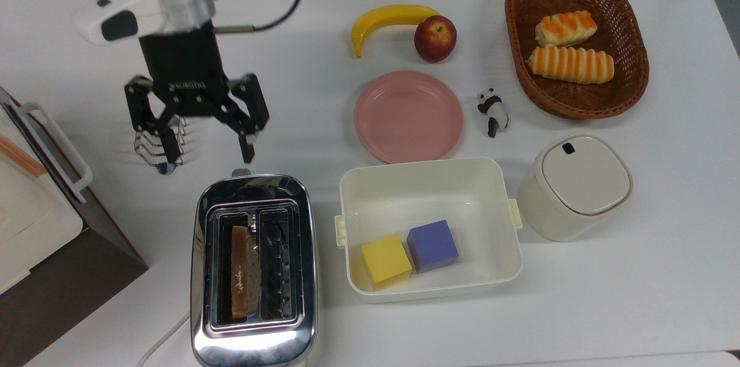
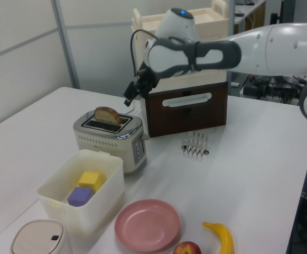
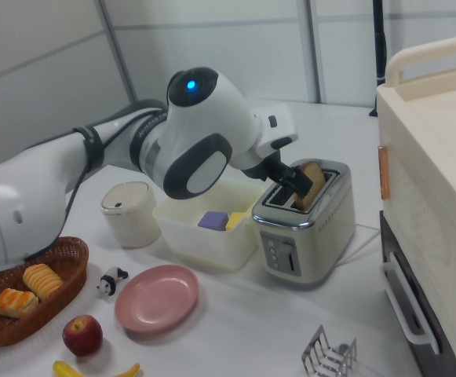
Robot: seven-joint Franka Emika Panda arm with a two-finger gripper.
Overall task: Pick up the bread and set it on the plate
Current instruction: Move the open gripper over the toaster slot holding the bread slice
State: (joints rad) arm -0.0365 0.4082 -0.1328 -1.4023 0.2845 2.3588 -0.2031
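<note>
Top view: open-jawed gripper (image 1: 209, 150) hangs apart from toaster-held bread (image 1: 243, 272).

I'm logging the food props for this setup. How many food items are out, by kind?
Bread slice: 1, the bread standing in the toaster
Striped rolls: 2, and, in the basket
Banana: 1
Apple: 1
Total: 5
</note>
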